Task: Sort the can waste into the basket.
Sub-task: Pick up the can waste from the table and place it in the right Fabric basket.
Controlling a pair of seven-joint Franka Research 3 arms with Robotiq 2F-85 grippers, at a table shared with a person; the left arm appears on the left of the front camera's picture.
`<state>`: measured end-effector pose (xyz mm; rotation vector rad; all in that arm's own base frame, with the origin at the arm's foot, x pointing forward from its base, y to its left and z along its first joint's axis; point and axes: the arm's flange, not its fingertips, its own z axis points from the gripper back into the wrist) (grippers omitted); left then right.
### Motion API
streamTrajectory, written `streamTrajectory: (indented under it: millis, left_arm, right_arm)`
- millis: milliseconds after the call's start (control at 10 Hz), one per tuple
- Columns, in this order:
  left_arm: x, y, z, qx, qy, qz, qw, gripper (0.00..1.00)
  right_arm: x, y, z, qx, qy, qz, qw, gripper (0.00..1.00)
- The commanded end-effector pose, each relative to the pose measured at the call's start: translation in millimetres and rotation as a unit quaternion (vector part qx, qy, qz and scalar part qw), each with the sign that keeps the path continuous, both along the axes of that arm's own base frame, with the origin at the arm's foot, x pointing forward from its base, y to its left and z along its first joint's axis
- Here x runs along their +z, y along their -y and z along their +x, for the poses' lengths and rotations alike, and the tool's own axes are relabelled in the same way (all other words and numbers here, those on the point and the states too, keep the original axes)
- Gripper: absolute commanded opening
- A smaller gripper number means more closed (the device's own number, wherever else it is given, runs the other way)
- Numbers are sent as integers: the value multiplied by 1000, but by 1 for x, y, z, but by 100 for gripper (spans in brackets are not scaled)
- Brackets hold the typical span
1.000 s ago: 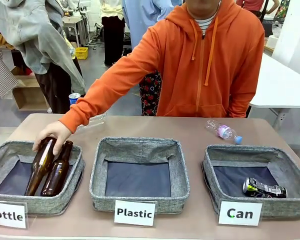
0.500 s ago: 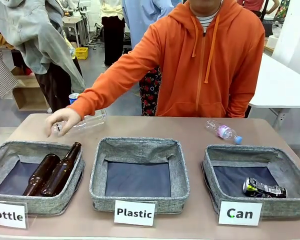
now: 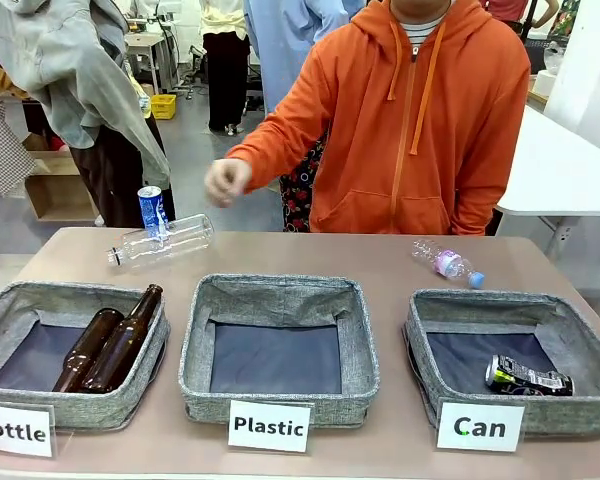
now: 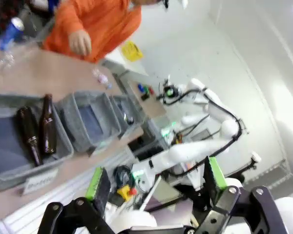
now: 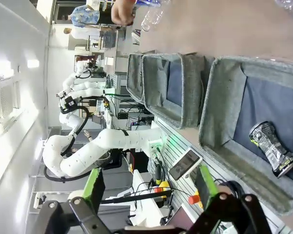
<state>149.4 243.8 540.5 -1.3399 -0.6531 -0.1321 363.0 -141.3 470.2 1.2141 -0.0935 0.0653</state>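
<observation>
Though empty, left claw (image 4: 156, 180), right claw (image 5: 149, 186) agape.

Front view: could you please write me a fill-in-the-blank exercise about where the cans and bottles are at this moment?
1. The black can lies inside the basket whose sign reads ____.
2. The basket signed "Bottle" holds ____ brown glass bottles.
3. The blue can stands upright on the table, next to a clear plastic bottle lying on its ____.
Missing words: Can; two; side.
</observation>
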Motion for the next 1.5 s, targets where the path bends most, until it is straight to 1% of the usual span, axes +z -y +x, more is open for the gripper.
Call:
streamTrajectory:
  millis: [0,100,200,300,400,500,800,900,1000,1100,1200,1300,1400]
  left_arm:
    - [-21,44,8,-38,-14,68,997,100]
    - [-27,60,13,-52,-19,93,994,100]
    - [-33,72,19,-53,-14,109,993,100]
    - [-37,82,23,-34,-3,128,991,100]
    - [-36,84,25,18,20,161,987,100]
    - [-33,74,25,-51,-24,107,993,100]
    - [-33,74,25,-51,-24,107,993,100]
    - [-36,81,28,-39,-12,117,992,100]
    - [-37,92,59,-64,-34,142,987,100]
    - [-39,110,100,-111,-25,168,979,100]
    - [-38,127,142,-150,-2,188,971,100]
    - [-42,143,188,-154,-3,187,970,100]
    - [-52,154,224,-134,-28,186,973,100]
  right_arm:
    - [1,2,-1,1,11,-6,1000,100]
    - [1,2,-1,1,11,-6,1000,100]
    - [1,2,-1,1,11,-6,1000,100]
    - [1,2,-1,1,11,-6,1000,100]
    - [1,2,-1,1,11,-6,1000,100]
    - [1,2,-1,1,11,-6,1000,100]
    - [1,2,-1,1,11,-6,1000,100]
    - [1,2,-1,1,11,-6,1000,100]
    - [1,2,-1,1,11,-6,1000,100]
    - [1,2,-1,1,11,-6,1000,100]
    - [1,2,-1,1,11,-6,1000,100]
    - [1,2,-1,1,11,-6,1000,100]
    - [1,2,-1,1,11,-6,1000,100]
